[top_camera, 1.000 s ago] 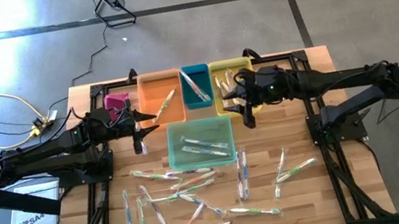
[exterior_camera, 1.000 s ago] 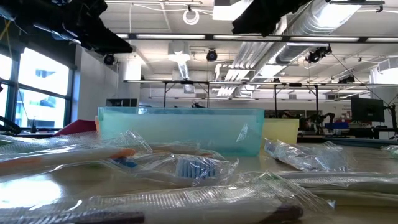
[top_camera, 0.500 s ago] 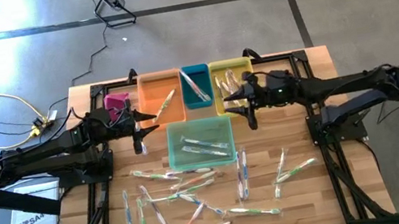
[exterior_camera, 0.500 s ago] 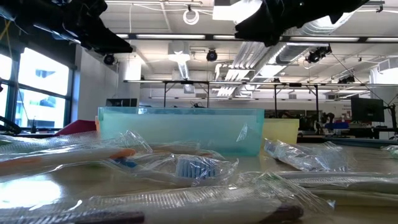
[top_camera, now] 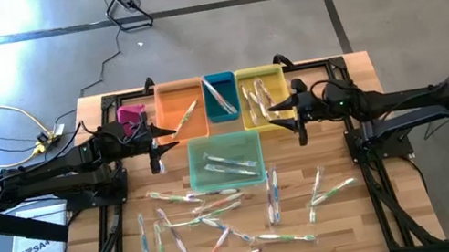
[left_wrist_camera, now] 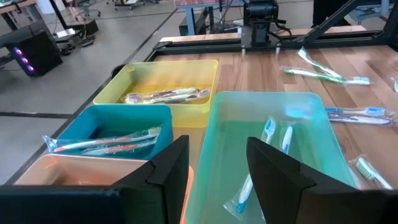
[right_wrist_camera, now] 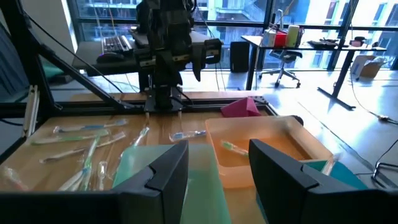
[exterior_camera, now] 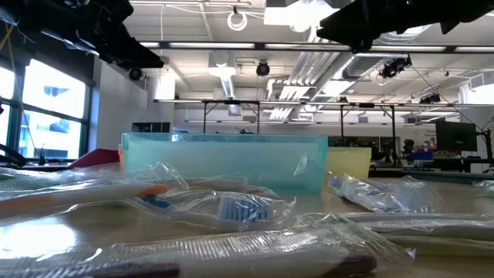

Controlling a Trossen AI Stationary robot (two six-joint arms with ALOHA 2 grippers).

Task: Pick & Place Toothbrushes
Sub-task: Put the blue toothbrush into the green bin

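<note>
Many wrapped toothbrushes point(top_camera: 222, 219) lie scattered on the near half of the wooden table. More lie in the teal bin point(top_camera: 225, 161), the orange bin point(top_camera: 182, 110), the blue bin point(top_camera: 220, 96) and the yellow bin point(top_camera: 261, 96). My left gripper point(top_camera: 155, 147) hangs open above the table, left of the teal bin, with nothing between its fingers point(left_wrist_camera: 168, 171). My right gripper point(top_camera: 296, 113) hangs open just right of the yellow bin, and it too holds nothing point(right_wrist_camera: 217, 168).
A small pink bin point(top_camera: 130, 117) stands at the far left of the bin row. In the low view, wrapped toothbrushes point(exterior_camera: 231, 208) lie in front of the teal bin point(exterior_camera: 224, 158). Black frame rails point(top_camera: 374, 183) run along the table's left and right sides.
My right gripper has drawn back from over the yellow bin toward the table's right edge, tipping up until it points about level. It has stayed open. The left arm has kept still, and no toothbrush has moved.
</note>
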